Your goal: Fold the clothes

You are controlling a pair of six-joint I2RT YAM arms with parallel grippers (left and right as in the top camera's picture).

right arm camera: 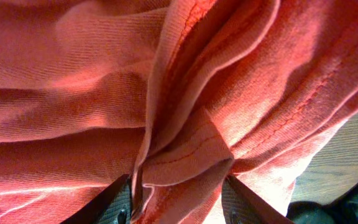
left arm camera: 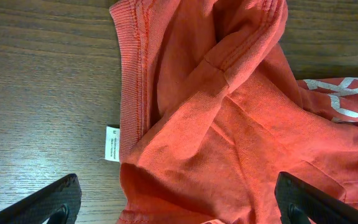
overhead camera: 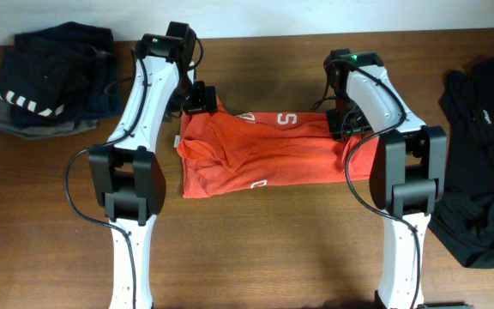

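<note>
Right gripper [right arm camera: 176,202] stands half parted, a hemmed fold of the orange-red T-shirt [right arm camera: 185,155] lying loose between its fingers (brushing one). Left gripper [left arm camera: 179,202] gapes wide above the collar, holding nothing. The shirt lies crumpled mid-table [overhead camera: 256,257].

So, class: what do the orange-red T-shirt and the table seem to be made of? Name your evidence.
T-shirt: soft matte knit, probably cotton; ribbed collar, stitched hems, limp folds.
Table: wood or wood-look laminate, low sheen; dark streaky grain.
</note>
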